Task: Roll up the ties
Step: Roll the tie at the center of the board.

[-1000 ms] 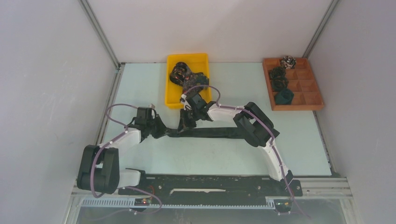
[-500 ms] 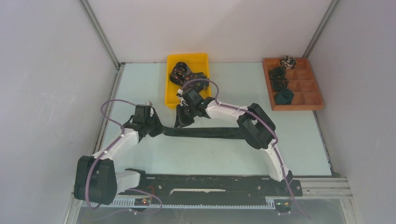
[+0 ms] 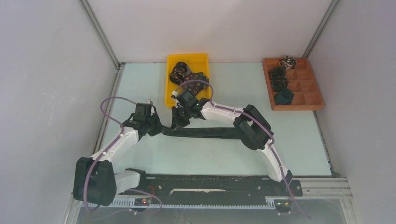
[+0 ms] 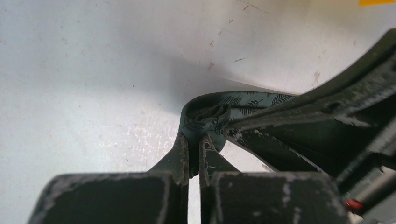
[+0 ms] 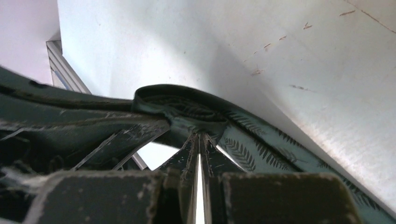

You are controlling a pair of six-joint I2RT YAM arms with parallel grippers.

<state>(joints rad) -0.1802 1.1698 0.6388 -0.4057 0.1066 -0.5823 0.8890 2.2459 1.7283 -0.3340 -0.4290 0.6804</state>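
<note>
on the pale table (image 3: 140, 88), left gripper (image 4: 195, 142) and right gripper (image 5: 200, 138) each pinch the tie (image 4: 254, 99) at its curled end, tip hidden.

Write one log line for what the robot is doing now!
left claw: pinching green tie, curled end | right claw: pinching same end | tie body: flat on table

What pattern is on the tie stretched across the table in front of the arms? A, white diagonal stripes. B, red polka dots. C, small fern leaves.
C: both wrist views show dark fern-leaf prints on the tie where the jaws pinch it.
</note>
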